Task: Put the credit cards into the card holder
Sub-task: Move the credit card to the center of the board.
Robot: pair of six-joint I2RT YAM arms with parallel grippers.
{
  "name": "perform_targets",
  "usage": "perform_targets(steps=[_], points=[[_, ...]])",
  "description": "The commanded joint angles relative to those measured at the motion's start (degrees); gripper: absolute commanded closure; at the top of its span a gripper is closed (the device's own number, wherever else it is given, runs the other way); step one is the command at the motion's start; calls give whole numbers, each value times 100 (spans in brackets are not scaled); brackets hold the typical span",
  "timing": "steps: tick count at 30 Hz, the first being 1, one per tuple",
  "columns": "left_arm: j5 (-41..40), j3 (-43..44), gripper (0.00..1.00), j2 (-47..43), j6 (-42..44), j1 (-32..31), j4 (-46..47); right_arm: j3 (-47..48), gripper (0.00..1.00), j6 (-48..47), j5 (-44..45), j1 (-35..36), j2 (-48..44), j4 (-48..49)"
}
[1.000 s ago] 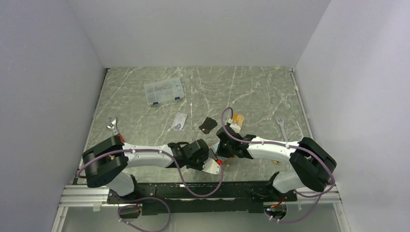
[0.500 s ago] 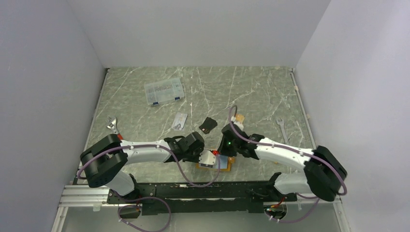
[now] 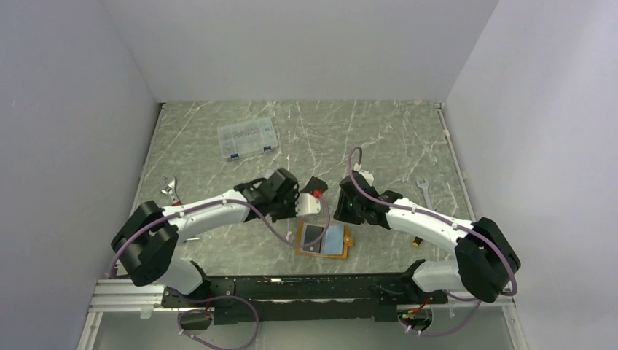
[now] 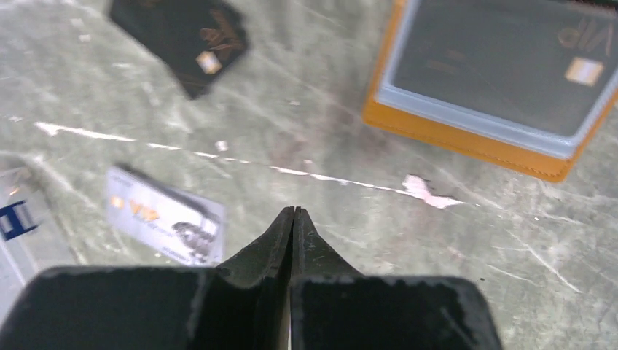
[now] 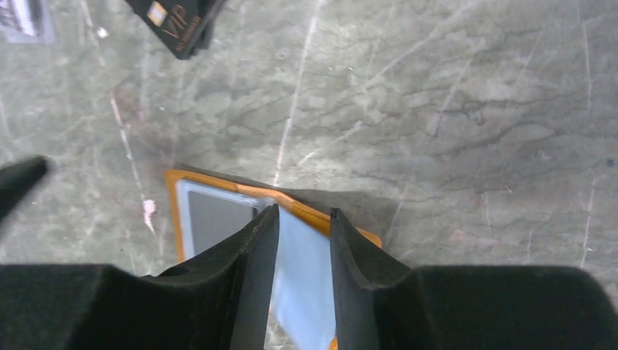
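The orange card holder [image 3: 342,243] lies open on the table near the front, its pale blue inside facing up. A dark card [image 3: 314,235] sits in its left half; both also show in the left wrist view, the holder [image 4: 466,131] and the card [image 4: 503,51]. A loose black card [image 3: 315,187] lies behind it. A silver card [image 4: 164,216] lies on the marble, hidden under my left arm in the top view. My left gripper [image 4: 293,211] is shut and empty above the table. My right gripper [image 5: 304,213] is open and empty over the holder's far edge [image 5: 321,215].
A clear plastic compartment box [image 3: 248,137] stands at the back left. One wrench [image 3: 170,188] lies at the left edge and another [image 3: 425,191] at the right. White walls close in three sides of the table.
Both grippers have lifted off the card holder and moved back from the front edge. The holder now lies open with the dark card inside. My left arm has moved up and back.
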Motion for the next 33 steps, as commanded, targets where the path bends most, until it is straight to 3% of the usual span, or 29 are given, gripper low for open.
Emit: perform_targets(steps=[1,7,10,13,16,22,27,33], points=[[554,777,91,-304,-595,432,-619,-297,66,-39,94,71,-19,64],[772,1244,89,-413,-722,675,-1165,-496,65,337,-52,284,-353,24],[848,1500,87,-244,-844,773,-1230,-142,53,206,238,110,-517,-395],[1036,1935,84,135,-1134,830,-1283,65,38,-210,175,-753,-694,-458],[1289,2707,83,792,-1519,835,-1412,48,32,-570,-436,-1984,-692,32],[1947,3998,83,2225,-2512,878,-1130,92,32,-715,-1301,-3190,268,1063],[2375,4673,84,3194,-3320,914,-524,271,33,-671,-1658,-3554,1126,1785],[2887,4831,84,3619,-3759,1080,51,797,34,-670,-2247,-3795,2261,2180]])
